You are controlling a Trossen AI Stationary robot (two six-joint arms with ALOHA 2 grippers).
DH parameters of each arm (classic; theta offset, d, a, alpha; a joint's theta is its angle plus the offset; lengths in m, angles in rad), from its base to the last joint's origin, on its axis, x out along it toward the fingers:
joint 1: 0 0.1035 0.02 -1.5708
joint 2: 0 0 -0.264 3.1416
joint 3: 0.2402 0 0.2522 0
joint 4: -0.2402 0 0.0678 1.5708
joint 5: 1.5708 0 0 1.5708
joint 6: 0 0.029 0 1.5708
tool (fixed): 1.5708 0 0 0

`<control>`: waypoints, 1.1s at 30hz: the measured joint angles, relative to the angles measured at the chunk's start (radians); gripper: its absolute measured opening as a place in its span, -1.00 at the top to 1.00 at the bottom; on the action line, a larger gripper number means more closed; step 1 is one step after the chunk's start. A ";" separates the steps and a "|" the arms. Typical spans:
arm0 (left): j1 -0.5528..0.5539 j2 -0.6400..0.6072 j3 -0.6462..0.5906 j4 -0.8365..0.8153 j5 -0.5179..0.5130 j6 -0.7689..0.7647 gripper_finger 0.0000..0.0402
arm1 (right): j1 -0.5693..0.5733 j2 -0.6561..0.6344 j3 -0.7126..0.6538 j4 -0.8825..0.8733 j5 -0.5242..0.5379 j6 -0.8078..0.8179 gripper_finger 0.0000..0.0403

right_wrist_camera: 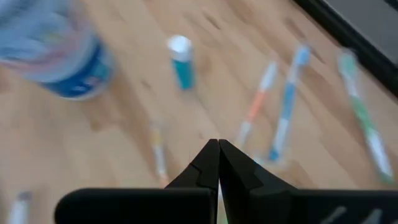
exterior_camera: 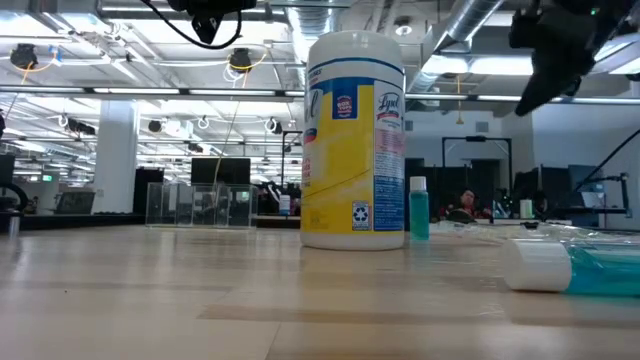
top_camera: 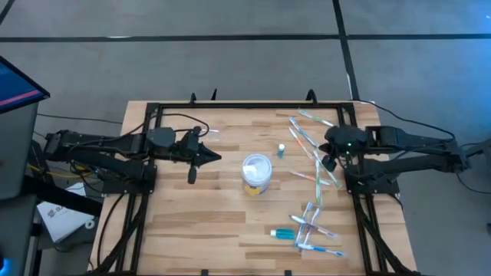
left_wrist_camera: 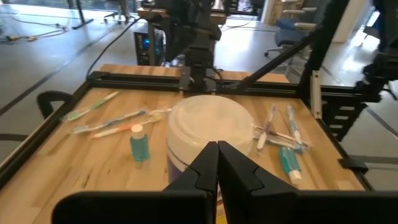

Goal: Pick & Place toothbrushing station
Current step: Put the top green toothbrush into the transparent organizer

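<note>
The toothbrushing station (exterior_camera: 200, 205) is a little see-through plastic organiser, basically a row of clear upright compartments, and it only shows clearly in the low view. It's standing upright at the far side of the table, left of the yellow wipes tub (exterior_camera: 355, 140) and well apart from it. Can't really tell if anything's inside.

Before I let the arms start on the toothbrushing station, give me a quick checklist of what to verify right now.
1. left gripper empty, shut above the table: ok.
2. right gripper empty, shut over the toothbrushes: ok.
3. toothbrushing station upright at the table's far side in the low view: ok.
4. Station found in the high view: ok.
5. wipes tub standing mid-table, between the arms: ok.
</note>
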 joint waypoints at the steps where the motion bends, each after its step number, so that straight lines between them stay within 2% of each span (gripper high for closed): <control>1: 0.000 0.000 0.000 0.000 -0.007 0.000 1.00 | -0.013 0.010 0.000 -0.009 0.015 0.000 1.00; 6: 0.000 0.000 0.000 0.000 -0.021 0.000 1.00 | -0.102 0.091 -0.001 -0.013 0.039 -0.046 1.00; 10: 0.000 -0.001 0.000 0.001 -0.021 0.000 1.00 | -0.219 0.177 -0.002 -0.007 0.036 -0.083 1.00; 14: 0.000 -0.001 0.000 0.006 -0.021 0.000 1.00 | -0.338 0.264 -0.002 0.032 -0.006 -0.153 1.00; 20: 0.000 -0.001 0.000 0.010 -0.021 0.000 1.00 | -0.474 0.384 -0.001 0.161 -0.026 -0.279 1.00; 26: 0.000 -0.001 0.000 0.016 -0.021 0.000 1.00 | -0.590 0.517 -0.001 0.297 -0.099 -0.388 1.00; 33: 0.000 -0.001 0.000 0.022 -0.021 0.000 1.00 | -0.710 0.670 -0.001 0.399 -0.118 -0.464 1.00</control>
